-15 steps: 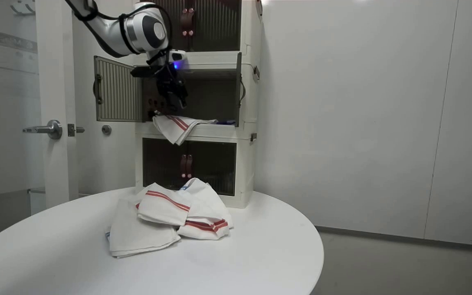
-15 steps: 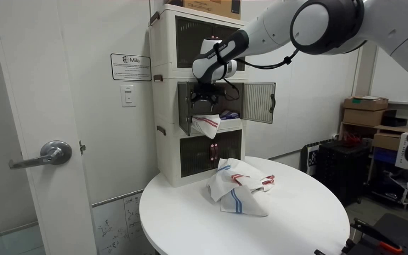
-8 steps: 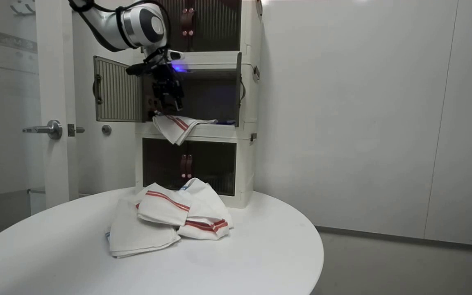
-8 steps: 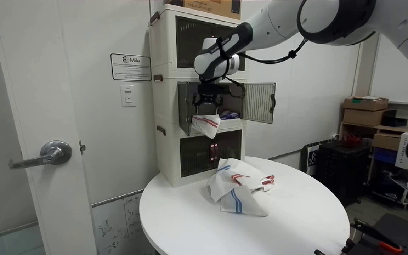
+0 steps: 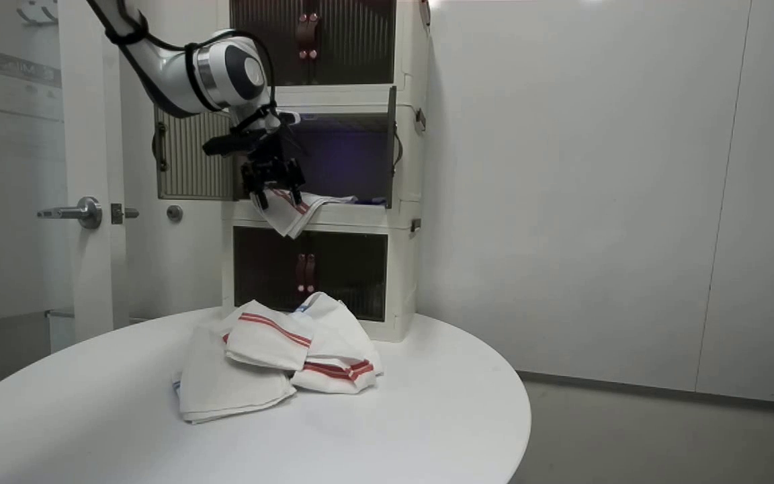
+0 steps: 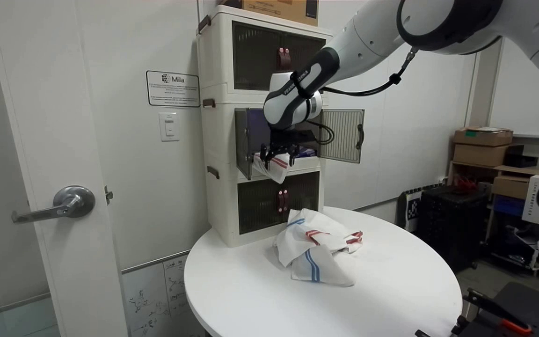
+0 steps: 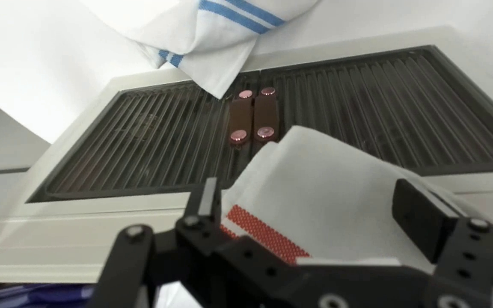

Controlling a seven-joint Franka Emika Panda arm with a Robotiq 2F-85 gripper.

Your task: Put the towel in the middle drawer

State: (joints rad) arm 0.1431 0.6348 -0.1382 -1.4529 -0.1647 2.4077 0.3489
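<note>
Okay so claw [image 6: 280, 163] is spread wide right by the towel [image 5: 287, 224], which is flopped over the front edge of the middle drawer [image 5: 347, 156].

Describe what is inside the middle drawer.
The middle drawer holds part of a red-striped white towel, the rest hanging out in front, with something blue alongside. Arm and gripper cover part of the interior; anything under the towel is hidden.
</note>
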